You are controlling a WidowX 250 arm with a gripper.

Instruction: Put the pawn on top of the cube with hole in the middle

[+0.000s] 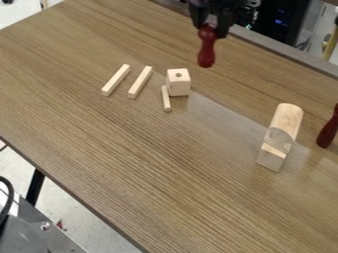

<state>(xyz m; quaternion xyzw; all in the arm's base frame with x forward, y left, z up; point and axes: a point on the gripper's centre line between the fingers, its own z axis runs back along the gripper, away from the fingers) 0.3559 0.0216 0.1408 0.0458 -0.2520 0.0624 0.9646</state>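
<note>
The gripper (211,30) hangs at the top of the camera view, shut on the upper end of a dark red pawn (207,53). The pawn is held upright, its wide end down, behind and to the right of the cube as seen here. The light wooden cube (179,85) rests on the table with a round hole in its top face. Pawn and cube are apart.
A short dowel (166,99) lies by the cube's left side, with two wooden sticks (115,80) farther left. An arch-shaped wooden block (286,121) and a second red piece (328,131) are at the right of the brown table (151,168).
</note>
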